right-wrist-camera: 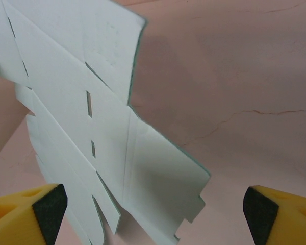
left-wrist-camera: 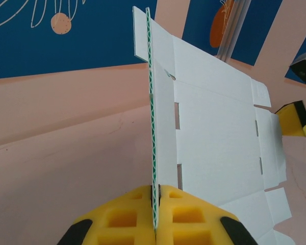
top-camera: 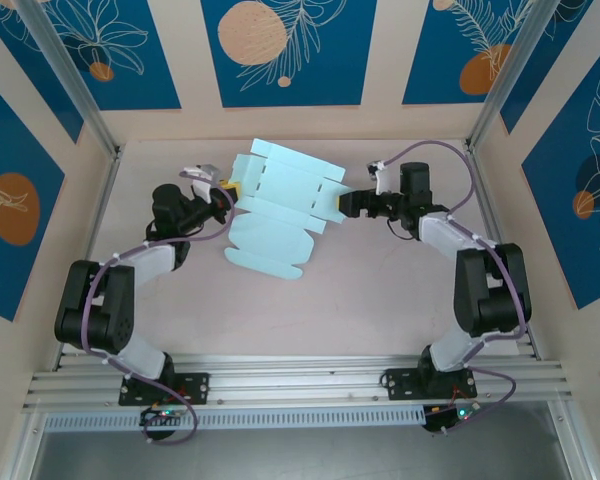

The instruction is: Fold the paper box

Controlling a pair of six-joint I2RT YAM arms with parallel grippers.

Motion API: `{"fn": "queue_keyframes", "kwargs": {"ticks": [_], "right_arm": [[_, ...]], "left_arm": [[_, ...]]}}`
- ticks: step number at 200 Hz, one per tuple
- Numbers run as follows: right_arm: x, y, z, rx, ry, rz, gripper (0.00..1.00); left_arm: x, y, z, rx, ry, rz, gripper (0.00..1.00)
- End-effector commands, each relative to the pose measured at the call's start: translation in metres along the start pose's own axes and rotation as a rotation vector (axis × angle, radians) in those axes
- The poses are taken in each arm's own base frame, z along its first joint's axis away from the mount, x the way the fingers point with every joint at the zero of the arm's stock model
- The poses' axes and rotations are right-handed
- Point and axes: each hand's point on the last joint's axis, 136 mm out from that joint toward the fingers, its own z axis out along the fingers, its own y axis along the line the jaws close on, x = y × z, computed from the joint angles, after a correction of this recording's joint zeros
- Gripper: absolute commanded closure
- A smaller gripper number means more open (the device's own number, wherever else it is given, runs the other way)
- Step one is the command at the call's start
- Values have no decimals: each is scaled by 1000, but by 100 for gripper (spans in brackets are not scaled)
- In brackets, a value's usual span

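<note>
The paper box [top-camera: 280,205] is a flat pale-blue die-cut sheet with slots, tabs and flaps, held up tilted above the middle of the table between both arms. My left gripper [top-camera: 224,196] is shut on the sheet's left edge. In the left wrist view its yellow pads [left-wrist-camera: 127,217] pinch the card, and the sheet [left-wrist-camera: 219,132] stands edge-on and spreads to the right. My right gripper [top-camera: 346,203] is open at the sheet's right side. In the right wrist view a tabbed flap [right-wrist-camera: 163,189] reaches between its wide-apart fingers [right-wrist-camera: 46,209] without touching them.
The pink table top [top-camera: 360,300] stretches toward the arm bases. Patterned blue and wood walls [top-camera: 280,50] close in the back and sides, with aluminium posts [top-camera: 75,90] at the back corners. The right gripper's yellow pad [left-wrist-camera: 296,117] shows beyond the sheet.
</note>
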Motion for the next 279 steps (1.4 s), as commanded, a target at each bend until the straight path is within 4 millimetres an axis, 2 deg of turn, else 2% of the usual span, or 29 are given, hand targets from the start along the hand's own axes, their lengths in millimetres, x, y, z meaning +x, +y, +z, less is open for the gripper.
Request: {"fn": "queue_keyframes", "kwargs": {"ticks": [1,36,58,85,107,137,155,184,197,209,225,232,250,279], "right_arm": [[-12,5,8,-129,-35,21,9],[-16,8,19,-245,-45,40,12],[-15,11,24,-257,-42,34,13],[-16,21,26,-262,-36,11,21],[-14,28,30,-231,-9,-26,36],[-11,35,31,-154,0,-88,51],[-12,36,28,-112,-9,-119,69],[-13,44,25,-62,-8,-192,91],[-15,46,23,-41,-9,-227,92],[-17,47,20,-30,-12,-254,92],[-19,51,17,-22,-14,-290,93],[-20,53,15,-22,-14,-305,95],[-22,58,12,-29,-8,-339,95],[-26,67,10,-52,0,-385,98]], "left_arm": [[-17,-13,-3,49,-51,27,100],[-18,-11,0,52,-48,12,100],[-17,-10,2,53,-49,0,100],[-15,-3,3,17,-53,-30,100],[-15,-1,3,10,-61,-51,100],[-15,1,3,-1,-63,-69,100],[-15,2,3,-9,-57,-76,100],[-16,1,1,-15,-41,-85,100],[-19,0,-1,-20,-22,-80,89],[-24,1,-4,-39,-4,-73,68],[-36,4,-10,-80,13,-51,35],[-45,4,-14,-100,19,-24,25],[-73,0,-24,-131,25,88,15],[-117,-21,-28,-74,20,361,10]]}}
